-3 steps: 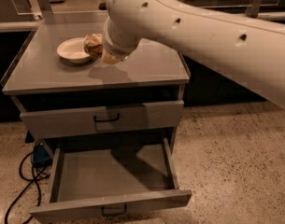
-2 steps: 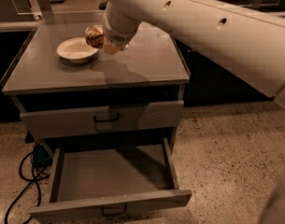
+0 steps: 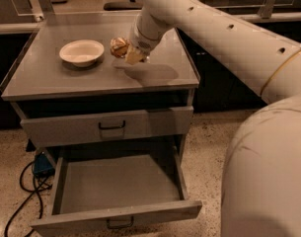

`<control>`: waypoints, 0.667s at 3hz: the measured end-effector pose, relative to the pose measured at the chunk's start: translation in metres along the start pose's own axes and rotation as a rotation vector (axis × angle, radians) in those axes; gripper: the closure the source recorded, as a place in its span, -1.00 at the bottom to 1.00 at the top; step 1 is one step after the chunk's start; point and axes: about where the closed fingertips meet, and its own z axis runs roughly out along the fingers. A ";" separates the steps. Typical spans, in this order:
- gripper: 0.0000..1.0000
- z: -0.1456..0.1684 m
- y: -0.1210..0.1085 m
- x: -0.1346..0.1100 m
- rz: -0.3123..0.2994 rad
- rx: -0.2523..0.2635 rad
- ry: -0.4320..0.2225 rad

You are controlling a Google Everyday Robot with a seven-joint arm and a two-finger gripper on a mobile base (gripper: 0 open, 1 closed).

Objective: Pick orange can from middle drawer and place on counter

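Note:
The orange can [image 3: 119,47], shiny and dented, sits in my gripper [image 3: 126,52], which is shut on it. It hangs just above the counter [image 3: 91,80], a little right of the white bowl [image 3: 82,52] and apart from it. A shadow falls on the counter to the can's right. My arm reaches in from the upper right. The middle drawer [image 3: 118,181] is pulled open low in front, and its grey floor holds nothing.
A shut drawer with a dark loop handle [image 3: 112,126] sits above the open one. A blue box [image 3: 42,163] and black cables [image 3: 21,191] lie on the floor at the left. Clear panels [image 3: 19,4] edge the counter's back. My arm's bulk [image 3: 268,172] fills the right foreground.
The gripper has carried the can from right beside the bowl, down and to the right, away from the bowl. The bowl has stayed put.

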 end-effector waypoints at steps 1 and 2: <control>0.61 0.007 -0.001 0.001 0.009 -0.009 -0.006; 0.15 0.007 -0.001 0.001 0.009 -0.009 -0.006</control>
